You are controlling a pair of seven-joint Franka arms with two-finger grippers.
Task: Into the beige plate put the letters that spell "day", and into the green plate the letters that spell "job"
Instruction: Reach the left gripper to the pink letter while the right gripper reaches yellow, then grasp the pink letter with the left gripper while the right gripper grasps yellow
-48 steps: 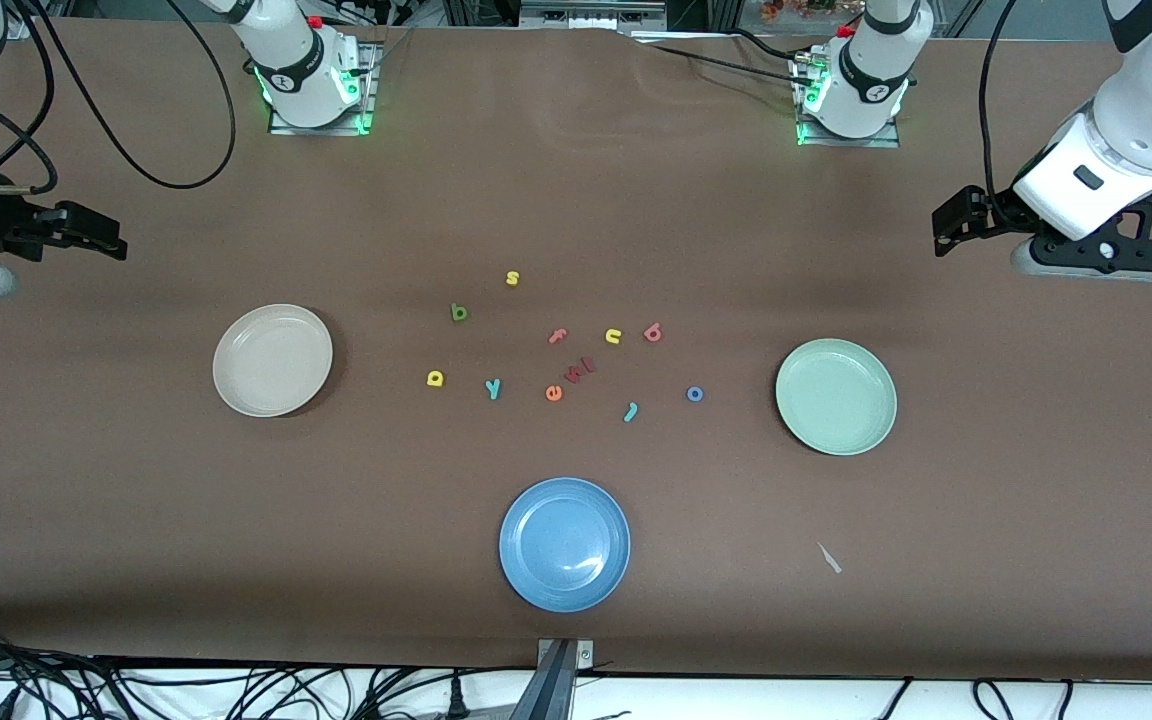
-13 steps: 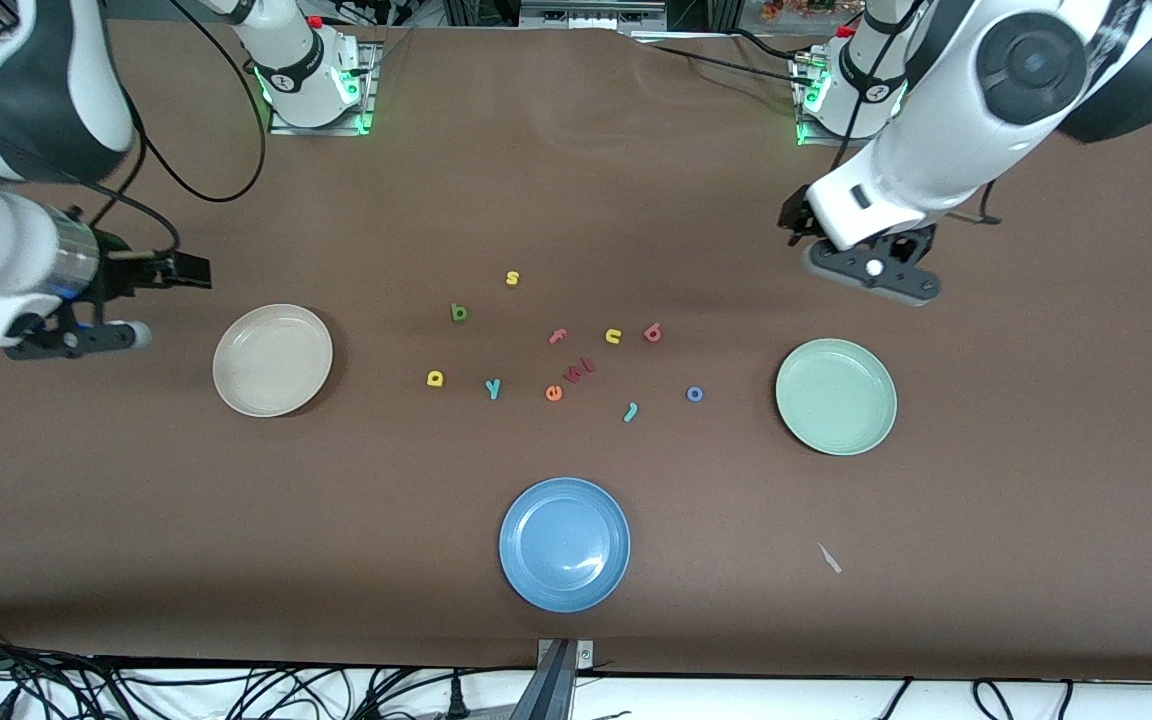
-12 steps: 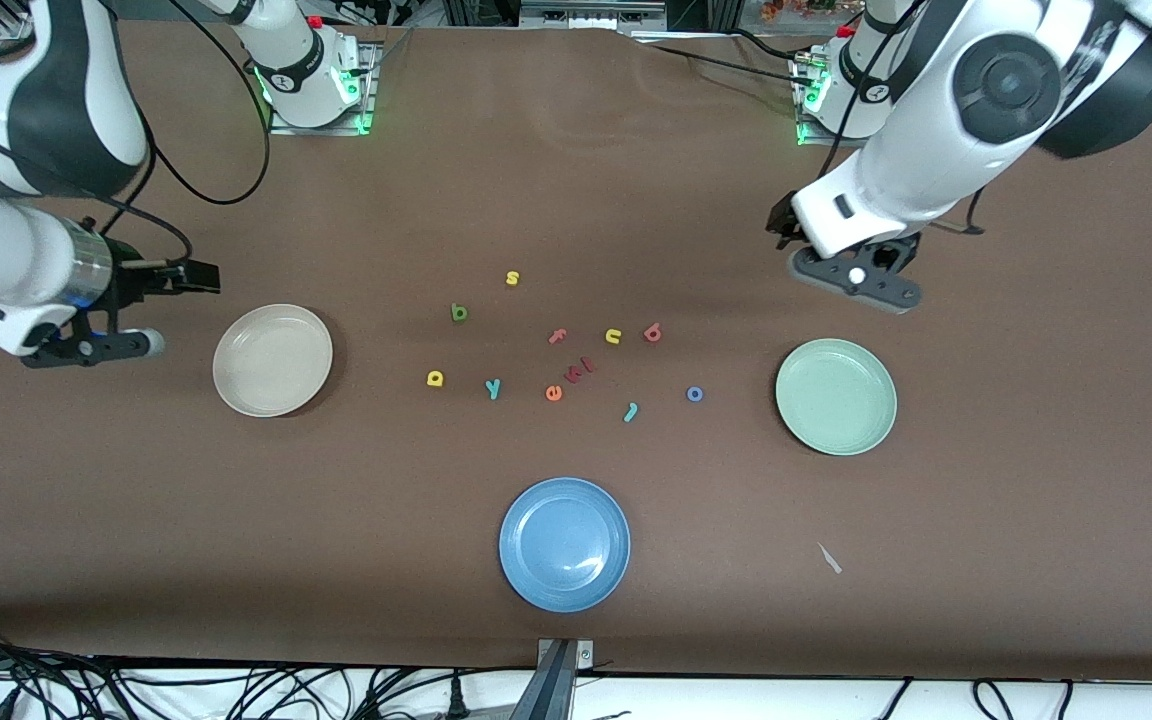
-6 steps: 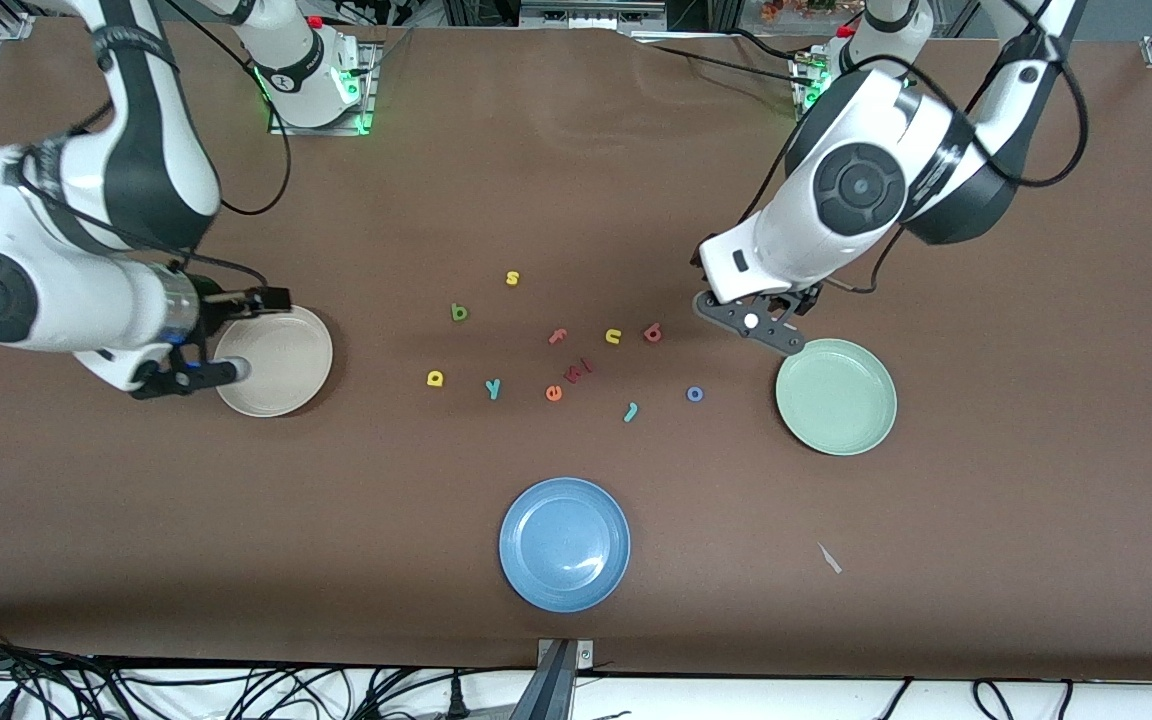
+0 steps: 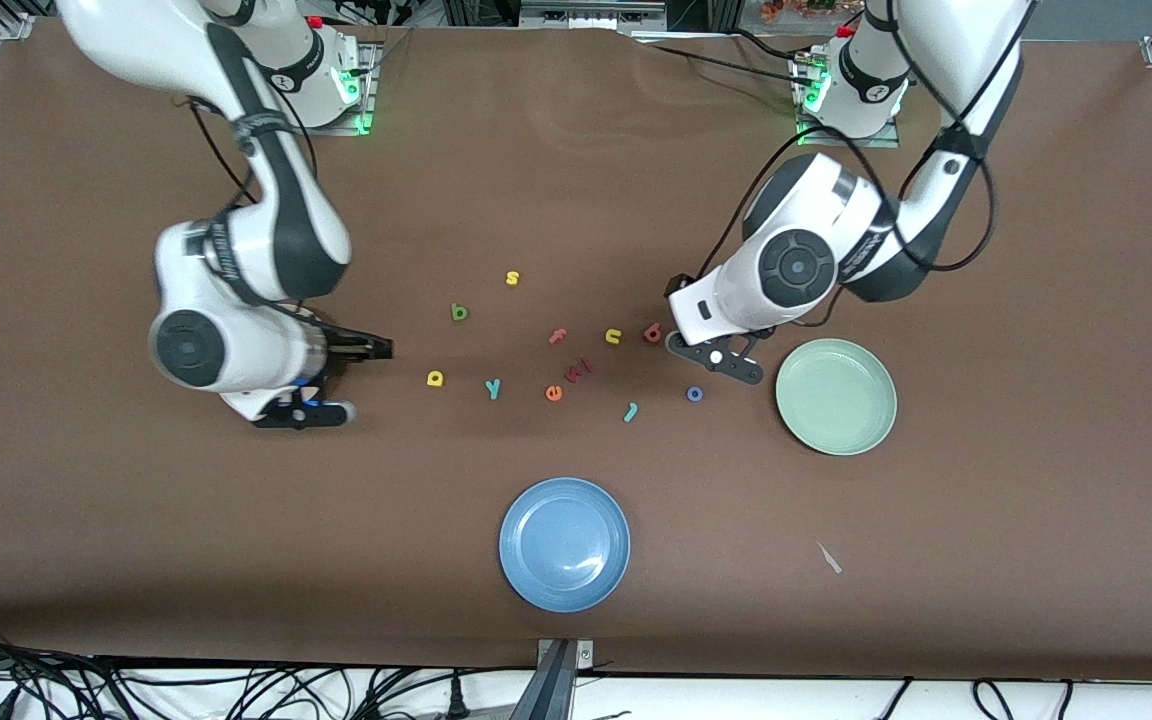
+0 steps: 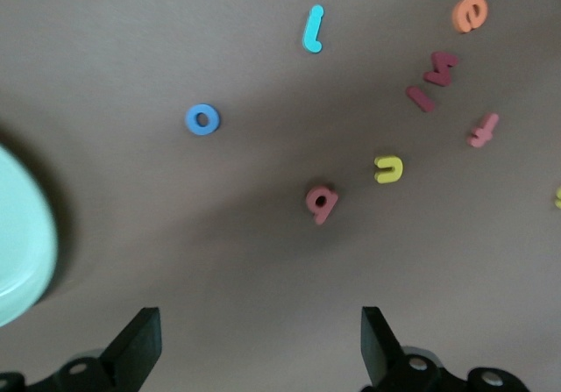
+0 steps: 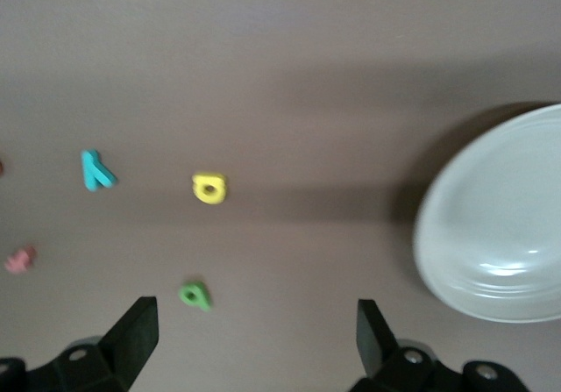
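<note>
We are holding the left end effector point(image 6: 254, 348) spread over the worktop point(image 5: 576, 180) just beside the red-pink "b" point(image 5: 652, 332) and green plate point(image 5: 836, 396); the right end effector point(image 7: 250, 344), also spread, is hovering beside the beige plate point(image 7: 491, 225), near the yellow rounded letter point(image 5: 435, 378).

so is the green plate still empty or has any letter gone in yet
Empty. The green plate shows only bare surface; the blue o, teal j and red-pink b all lie on the table.
</note>
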